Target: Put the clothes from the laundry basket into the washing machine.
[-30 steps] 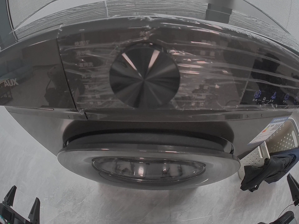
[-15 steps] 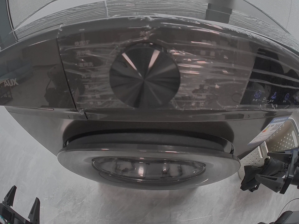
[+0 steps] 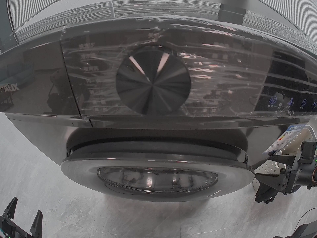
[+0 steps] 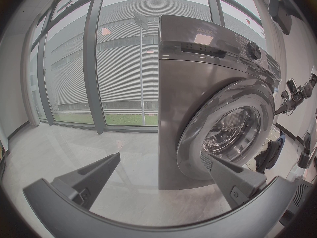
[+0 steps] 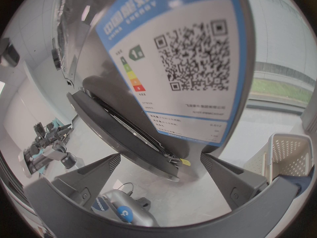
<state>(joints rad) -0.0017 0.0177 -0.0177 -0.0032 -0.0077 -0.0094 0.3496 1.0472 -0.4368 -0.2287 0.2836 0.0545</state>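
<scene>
The grey washing machine (image 3: 158,83) stands close in front of me, its round door (image 3: 155,176) shut. My right gripper (image 3: 263,166) hangs open and holds nothing, right beside the door's right rim (image 5: 132,136), in front of the white laundry basket (image 3: 308,139). Dark clothes (image 3: 264,194) hang over the basket's edge below that gripper, partly hidden by it. In the left wrist view the door (image 4: 231,129) and the clothes (image 4: 269,152) show from the side. My left gripper (image 3: 26,205) stays low at the left, open and holding nothing, well clear of the machine.
Pale tiled floor (image 3: 132,215) lies in front of the machine. The basket (image 5: 290,156) stands a little off the machine's right side. An energy label (image 5: 178,60) is stuck on the front by the door. Large windows (image 4: 92,66) stand behind the machine.
My right gripper has come down a little and moved left from the lower right edge to beside the door's right rim, now covering most of the hanging clothes. The left arm has not moved.
</scene>
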